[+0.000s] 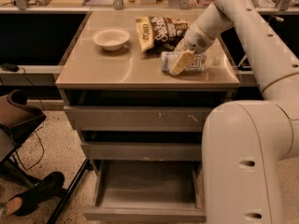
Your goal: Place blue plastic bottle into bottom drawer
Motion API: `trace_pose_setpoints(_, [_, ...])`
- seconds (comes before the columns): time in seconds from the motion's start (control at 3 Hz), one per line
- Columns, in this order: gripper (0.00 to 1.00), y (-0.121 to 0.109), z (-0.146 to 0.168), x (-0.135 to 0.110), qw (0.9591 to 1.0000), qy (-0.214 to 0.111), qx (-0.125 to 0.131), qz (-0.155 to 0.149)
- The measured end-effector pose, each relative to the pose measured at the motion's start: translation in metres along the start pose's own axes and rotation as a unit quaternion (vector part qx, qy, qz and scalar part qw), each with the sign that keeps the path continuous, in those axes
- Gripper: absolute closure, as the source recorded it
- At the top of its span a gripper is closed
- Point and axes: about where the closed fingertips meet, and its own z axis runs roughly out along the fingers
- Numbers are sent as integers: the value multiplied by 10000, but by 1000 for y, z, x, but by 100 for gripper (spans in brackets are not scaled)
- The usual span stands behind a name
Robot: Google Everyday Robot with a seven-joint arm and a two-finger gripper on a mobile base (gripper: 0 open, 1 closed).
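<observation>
The blue plastic bottle (198, 63) lies on its side on the grey cabinet top (107, 69), near the right edge, with its small white cap (216, 60) pointing right. My gripper (180, 63) reaches down from the upper right and sits right over the bottle's left half, covering part of it. The bottle rests on the top. The bottom drawer (145, 188) is pulled out below, and its grey interior holds nothing.
A brown-yellow snack bag (159, 31) lies just behind the bottle. A white bowl (111, 38) stands at the top's left. The top drawer (140, 118) and middle drawer (140, 150) stick out slightly. My white arm body (247, 162) stands beside the drawers. A chair (18, 120) and a shoe (32, 197) are at left.
</observation>
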Motion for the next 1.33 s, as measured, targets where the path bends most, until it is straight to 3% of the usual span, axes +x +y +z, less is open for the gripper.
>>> trace_pose_setpoints(0.33, [89, -1, -5, -4, 10000, 0, 1, -1])
trace_pose_setpoints(0.67, [100, 21, -39, 2, 9997, -146, 145, -141])
trace_pose_setpoints(1.0, [100, 77, -80, 1, 9979, -340, 166, -526])
trace_pose_setpoints(1.33, [100, 138, -81, 29, 9968, -369, -277, -646])
